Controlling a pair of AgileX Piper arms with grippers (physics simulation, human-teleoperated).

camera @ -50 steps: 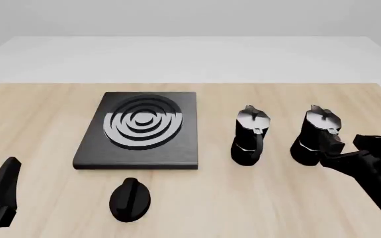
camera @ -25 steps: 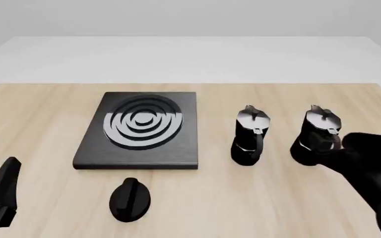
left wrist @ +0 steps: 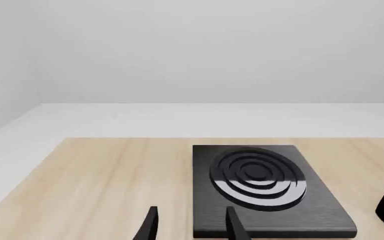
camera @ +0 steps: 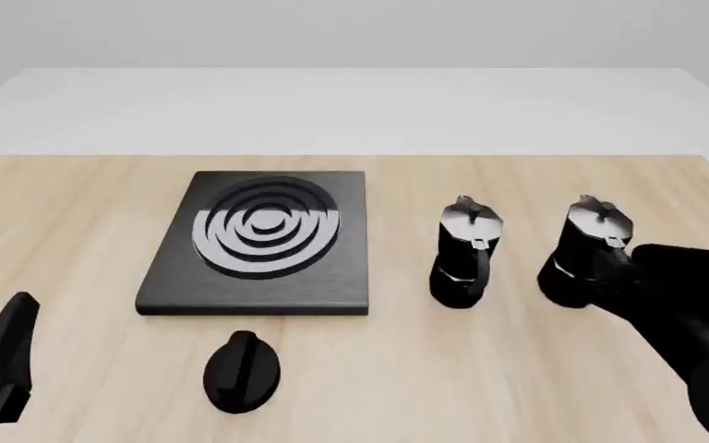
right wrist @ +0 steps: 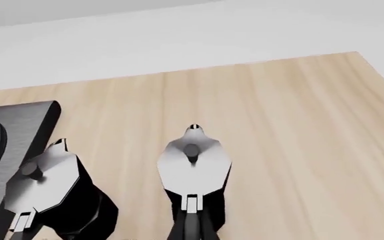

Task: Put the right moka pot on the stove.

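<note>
The right end effector [camera: 616,273] sits against the near side of the right pot [camera: 586,249], at its handle; whether it grips cannot be told. That pot stands upright on the worktop [camera: 71,231], beside the second pot [camera: 464,251] and well right of the stove [camera: 262,242]. The left end effector [left wrist: 188,226] hangs empty, fingers apart, near the stove's front edge. A knob [camera: 243,370] lies before the stove.

The second moka pot [camera: 464,251] stands upright on the light wood tabletop [camera: 84,221], right of the middle, with its silver lid closed and its black handle toward the near edge. A black round knob [camera: 243,370] lies close to the near edge, left of the middle.
</note>
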